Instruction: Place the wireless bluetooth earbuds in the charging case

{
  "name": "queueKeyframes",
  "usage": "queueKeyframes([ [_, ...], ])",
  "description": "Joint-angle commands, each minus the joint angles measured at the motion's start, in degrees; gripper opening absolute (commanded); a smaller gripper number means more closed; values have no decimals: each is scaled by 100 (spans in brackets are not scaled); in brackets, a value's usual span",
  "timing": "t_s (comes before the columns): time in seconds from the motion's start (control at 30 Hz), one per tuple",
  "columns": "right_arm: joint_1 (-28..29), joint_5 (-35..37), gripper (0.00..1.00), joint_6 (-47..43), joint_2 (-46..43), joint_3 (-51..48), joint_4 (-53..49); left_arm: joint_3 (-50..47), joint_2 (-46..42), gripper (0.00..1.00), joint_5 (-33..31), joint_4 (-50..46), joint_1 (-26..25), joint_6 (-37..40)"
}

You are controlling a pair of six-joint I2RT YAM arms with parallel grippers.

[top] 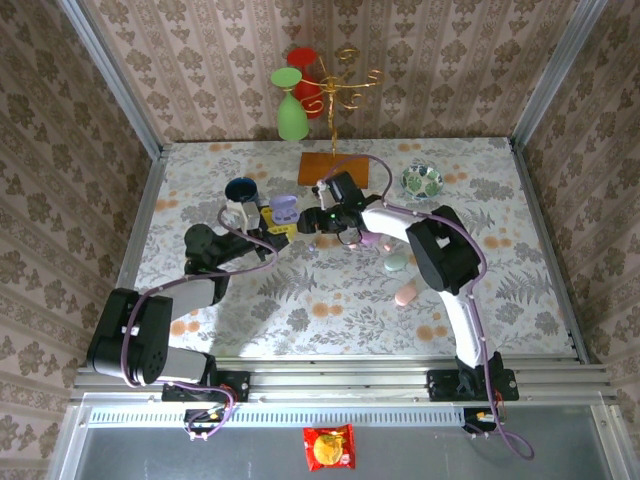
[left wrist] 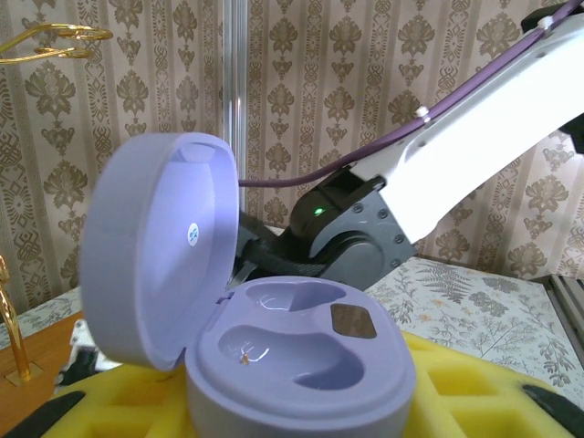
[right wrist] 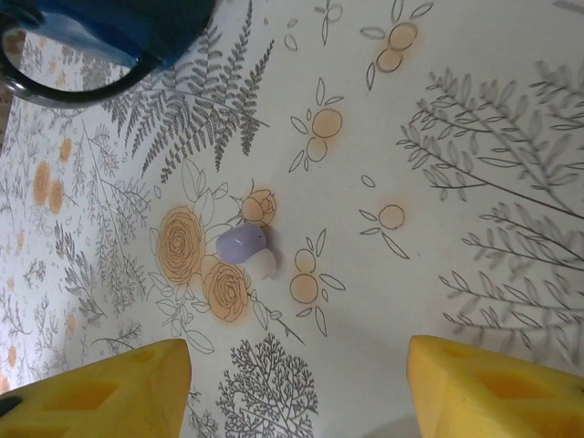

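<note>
Your left gripper (left wrist: 301, 415) pinches the smooth lilac case (left wrist: 292, 356), lid open. Your right gripper (right wrist: 297, 383) is spread, a rounded earbud (right wrist: 246, 248) at 12 o'clock.

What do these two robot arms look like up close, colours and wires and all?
The left arm and right arm pair white tubular links with black joints. A purple cable runs along each. Their fingers are bright yellow blocks with moulded recesses. A green light glows on one joint.

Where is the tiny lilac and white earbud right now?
In the right wrist view, the tiny lilac and white earbud lies on the flowered tablecloth among orange flower prints, ahead of the open right gripper.
</note>
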Motion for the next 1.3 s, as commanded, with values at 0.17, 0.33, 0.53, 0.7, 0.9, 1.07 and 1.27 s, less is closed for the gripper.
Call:
queueKeyframes([
  [0.17,90,-551,65,-349,367,561,-1097,-10,-68,43,227,167,-5,24],
  [0.33,95,-589,65,-509,216,343,-1331,8,-52,43,268,167,-6,28],
  [0.53,99,-509,64,-579,-105,-126,-1297,14,-39,43,285,168,-9,24],
  [0.7,108,-541,64,-563,-349,-431,-1157,17,-38,43,289,167,-23,15],
  [0.9,168,-663,63,-473,-600,-749,-915,8,-48,43,281,167,-23,28],
  [1.07,286,-766,63,-467,-697,-958,-633,-2,-31,42,278,167,-27,33],
  [1.27,354,-847,64,-388,-962,-1251,-234,-27,-56,43,272,167,-22,24],
])
